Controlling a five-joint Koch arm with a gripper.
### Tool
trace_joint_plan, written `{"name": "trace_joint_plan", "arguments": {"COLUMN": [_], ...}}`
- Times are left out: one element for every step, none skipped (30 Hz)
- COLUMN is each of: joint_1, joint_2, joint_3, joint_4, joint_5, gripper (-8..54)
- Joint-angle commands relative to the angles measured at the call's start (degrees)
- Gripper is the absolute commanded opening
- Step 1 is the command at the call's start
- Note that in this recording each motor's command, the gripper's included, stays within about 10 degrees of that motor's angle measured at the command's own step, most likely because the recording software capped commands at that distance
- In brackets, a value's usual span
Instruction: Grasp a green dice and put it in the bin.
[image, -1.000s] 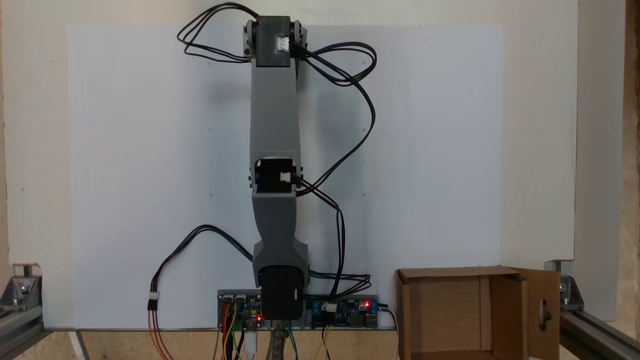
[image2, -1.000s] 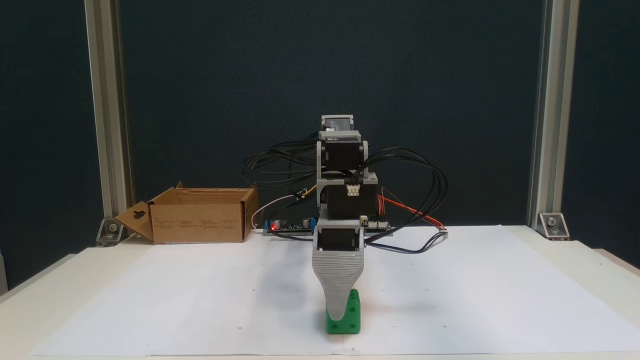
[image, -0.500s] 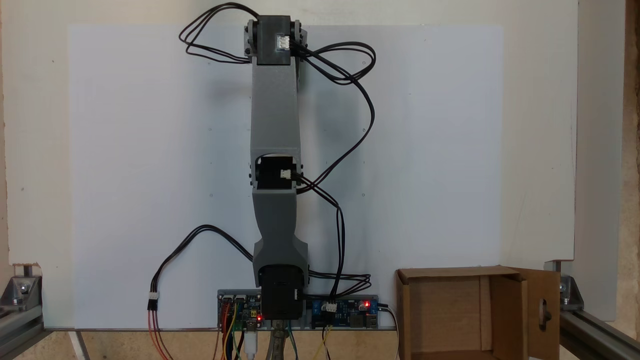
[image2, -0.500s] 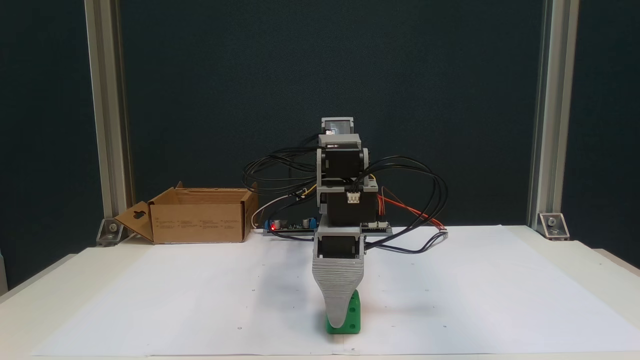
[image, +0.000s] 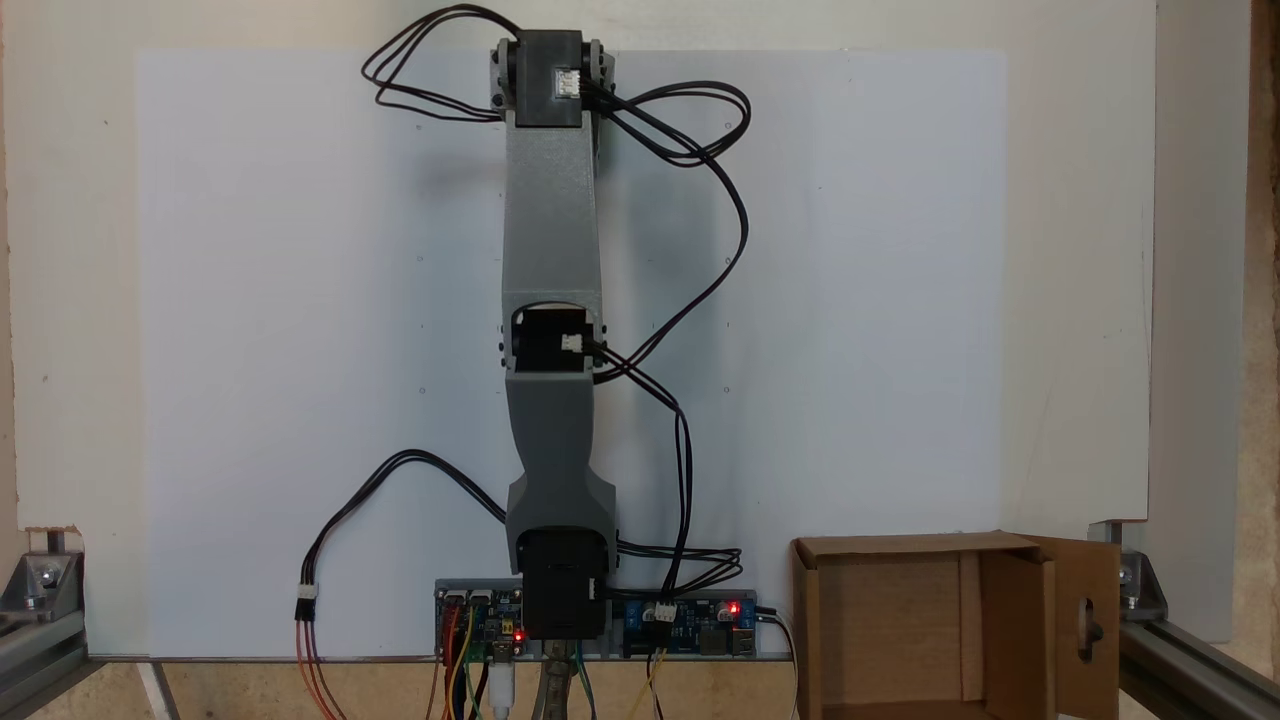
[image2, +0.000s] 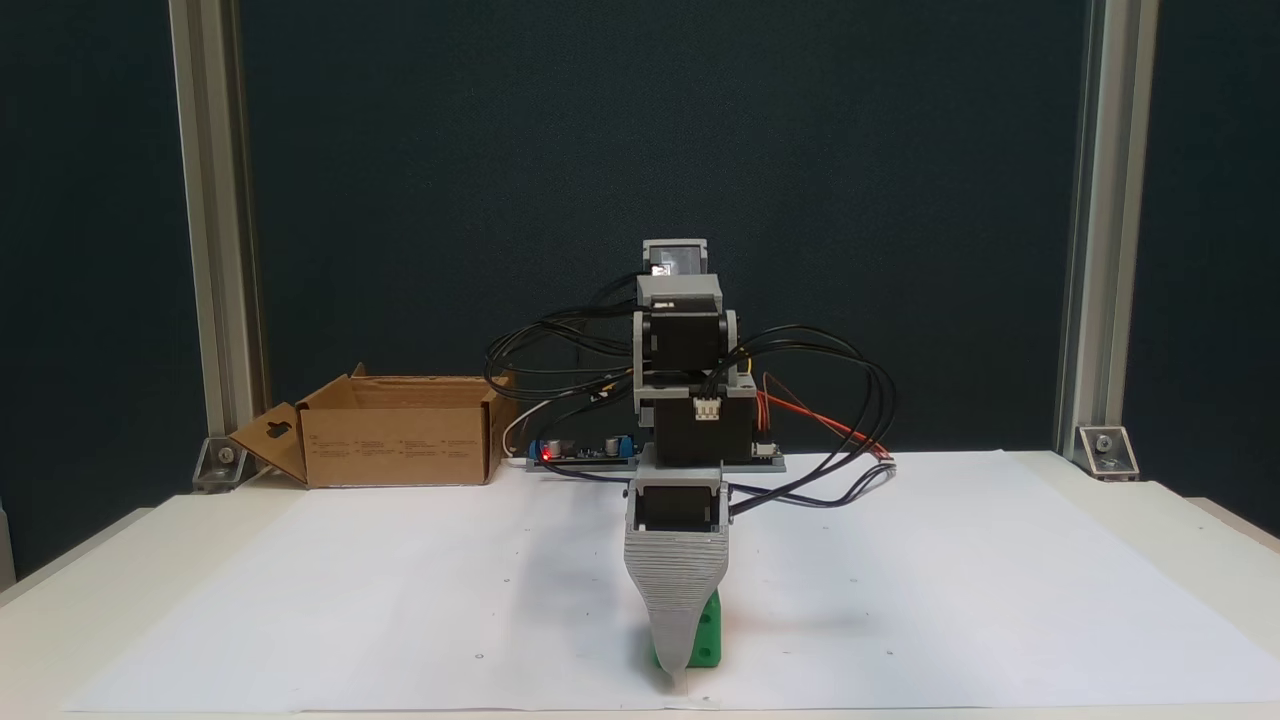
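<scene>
Tool (image2: 678, 672) lowered onto dice (image2: 707, 636), tip at paper (image2: 400, 590) level, one grey jaw covering most of the green cube in the front fixed view. Other jaw hidden behind it, so spread or pressed together: cannot tell. Dice resting on the paper near the front edge of the surface (image2: 1180, 520), well apart from bin (image2: 395, 430), which sits at the back corner beside the base, flap hanging open.

Likely trouble from here, judged only:
- Tip pressed against the paper, dragging or wrinkling it once moved.
- Off-centre contact, with rounded edges letting the cube squirt sideways or tip when closed on.
- Arm (image: 550, 230) stretched nearly full out, leaving little reach to correct.
- Long carry back to bin; weak hold meaning a drop on the way, or a snag on the flap.
</scene>
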Motion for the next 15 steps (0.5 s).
{"name": "trace_joint_plan", "arguments": {"joint_1": [0.79,0.79,0.7,0.7,0.7,0.7,0.62,0.7,0.62,0.7,0.7,0.7,0.7,0.7,0.7], "joint_2": [0.88,0.79,0.62,0.62,0.44,0.35,0.26,0.18,0.09,0.0,0.0,-0.09,-0.09,-0.09,-0.18], "joint_3": [-3.52,-3.52,-3.52,-3.52,-3.52,-3.52,-3.52,-3.52,-3.52,-3.52,-3.52,-3.52,-3.52,-3.52,-3.52], "joint_4": [0.09,0.0,0.09,0.09,0.0,0.0,0.0,0.0,0.09,0.0,0.09,0.09,0.0,0.0,0.0], "joint_5": [-1.05,-1.05,-1.05,-1.05,-1.05,-1.05,-1.05,-1.05,-1.05,-1.05,-1.05,-1.05,-1.05,-1.05,-1.05], "gripper": [41.3,41.3,41.3,41.3,41.3,41.2,40.8,39.8,39.6,39.6,39.6,39.6,39.6,38.7,38.0]}}
